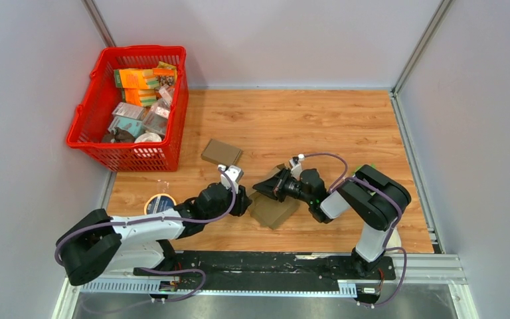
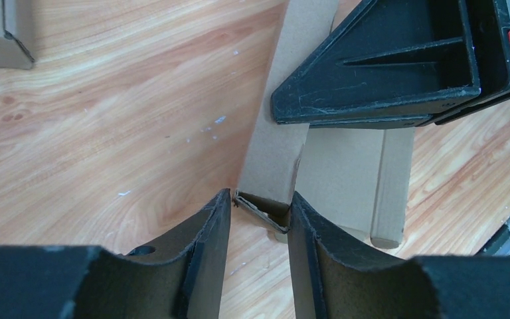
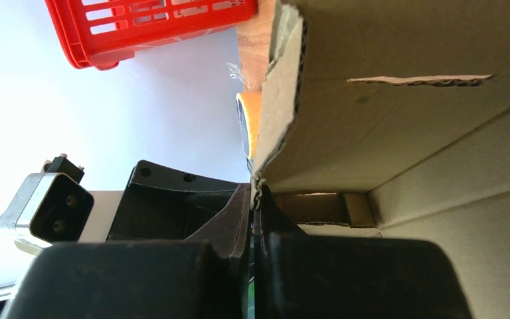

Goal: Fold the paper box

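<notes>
Two arms are standing at the near edge of one worktop [image 1: 345, 119], the left arm [image 1: 139, 229] and the right arm [image 1: 372, 199], and each is carrying one hand, making two: the left hand [image 1: 246, 201] and the right hand [image 1: 260, 187]. Two cardboard pieces are lying on the wood: one box [image 1: 273, 211] and one flat box [image 1: 222, 152]. One red basket [image 1: 133, 158] is sitting at the far left, holding a jumble of packets [image 1: 136, 78] that is defying an exact count. One tape roll [image 1: 160, 203] is lying outside it.
</notes>
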`<state>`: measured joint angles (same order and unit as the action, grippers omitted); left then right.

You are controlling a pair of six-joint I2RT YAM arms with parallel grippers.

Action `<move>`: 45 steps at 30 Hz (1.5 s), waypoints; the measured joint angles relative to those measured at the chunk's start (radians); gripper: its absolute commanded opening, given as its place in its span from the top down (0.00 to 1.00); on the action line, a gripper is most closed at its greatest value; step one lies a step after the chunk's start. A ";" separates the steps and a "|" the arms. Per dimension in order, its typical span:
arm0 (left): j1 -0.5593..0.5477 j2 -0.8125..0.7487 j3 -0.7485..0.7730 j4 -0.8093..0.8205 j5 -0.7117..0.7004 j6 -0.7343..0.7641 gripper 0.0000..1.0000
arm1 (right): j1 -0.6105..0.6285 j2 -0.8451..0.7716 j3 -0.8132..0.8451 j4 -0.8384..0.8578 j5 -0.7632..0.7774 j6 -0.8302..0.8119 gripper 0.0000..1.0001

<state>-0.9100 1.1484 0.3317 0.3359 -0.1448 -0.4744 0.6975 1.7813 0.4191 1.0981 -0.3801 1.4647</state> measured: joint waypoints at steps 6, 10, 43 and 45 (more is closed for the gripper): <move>-0.073 0.010 -0.005 0.018 -0.080 -0.010 0.57 | 0.000 0.000 -0.048 0.082 0.001 -0.023 1.00; -0.175 0.039 0.019 -0.010 -0.256 -0.054 0.57 | 0.002 0.001 -0.078 0.124 0.011 -0.019 1.00; -0.325 0.385 0.255 -0.167 -0.806 -0.345 0.78 | 0.190 -0.075 -0.204 0.150 0.463 0.278 1.00; -0.325 0.383 0.233 -0.130 -0.790 -0.329 0.83 | 0.192 -0.071 -0.208 0.163 0.458 0.279 1.00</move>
<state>-1.2346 1.5311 0.5652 0.2054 -0.9344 -0.8036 0.8890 1.7107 0.2108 1.2610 0.0780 1.7435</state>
